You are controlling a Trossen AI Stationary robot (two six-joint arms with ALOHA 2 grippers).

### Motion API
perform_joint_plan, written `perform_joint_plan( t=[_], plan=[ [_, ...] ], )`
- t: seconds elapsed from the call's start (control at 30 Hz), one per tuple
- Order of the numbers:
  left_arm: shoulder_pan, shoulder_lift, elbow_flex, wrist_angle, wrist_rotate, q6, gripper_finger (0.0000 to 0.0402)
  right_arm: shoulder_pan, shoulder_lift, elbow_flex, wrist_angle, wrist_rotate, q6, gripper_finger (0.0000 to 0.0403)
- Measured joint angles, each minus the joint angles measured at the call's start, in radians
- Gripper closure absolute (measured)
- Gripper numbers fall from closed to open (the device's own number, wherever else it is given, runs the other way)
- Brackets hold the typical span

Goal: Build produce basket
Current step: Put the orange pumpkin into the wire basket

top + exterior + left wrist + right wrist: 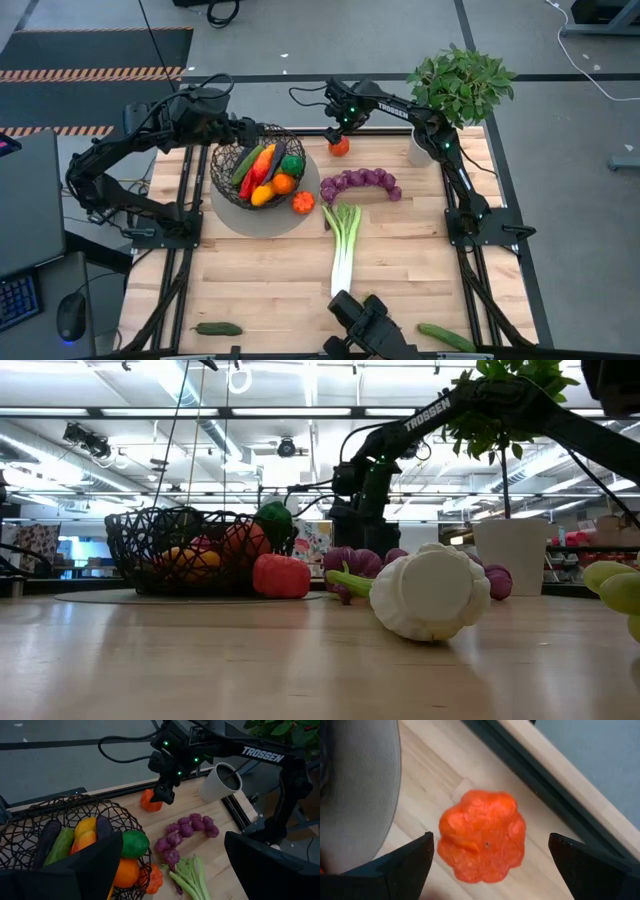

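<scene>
The dark wire basket [262, 172] [60, 827] [190, 550] rests on a round grey mat and holds a cucumber, an aubergine, an orange, a lime and peppers. An orange-red lobed pepper [340, 147] [482, 842] [150, 801] lies on the table past the basket's right side. My right gripper [338, 128] [492, 865] hangs open just above it, fingers on either side and apart from it. My left gripper [240, 133] [180, 870] is open over the basket's far-left rim. The purple onions [360, 183], the leek [343, 245] and another red pepper [303, 202] lie on the table.
A white pot [420, 150] [510, 555] with a leafy plant [460, 85] stands at the far right. Two cucumbers [218, 328] [447, 337] lie near the table's near edge. The far edge rail [545, 805] runs close behind the orange-red pepper.
</scene>
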Motion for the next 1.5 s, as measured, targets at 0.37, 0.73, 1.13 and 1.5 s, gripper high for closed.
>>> perform_joint_plan(
  t=[0.37, 0.73, 1.13, 1.5],
  plan=[
    [0.0, 0.0, -0.001, 0.0, 0.0, -0.004, 0.0045, 0.034, 0.0, -0.155, 0.056, -0.016, 0.043, 0.0015],
    [0.001, 0.0, -0.001, 0.006, 0.0, -0.01, 0.0045, 0.035, 0.0, -0.163, 0.131, 0.015, 0.034, 0.0063],
    [0.001, 0.0, -0.001, 0.007, 0.0, -0.038, 0.0045, 0.034, 0.0, -0.142, 0.111, -0.037, 0.032, 0.0082],
    [0.001, 0.0, -0.001, 0.033, 0.0, -0.038, 0.0045, 0.067, -0.001, 0.22, -0.113, -0.149, 0.043, 0.0084]
  ],
)
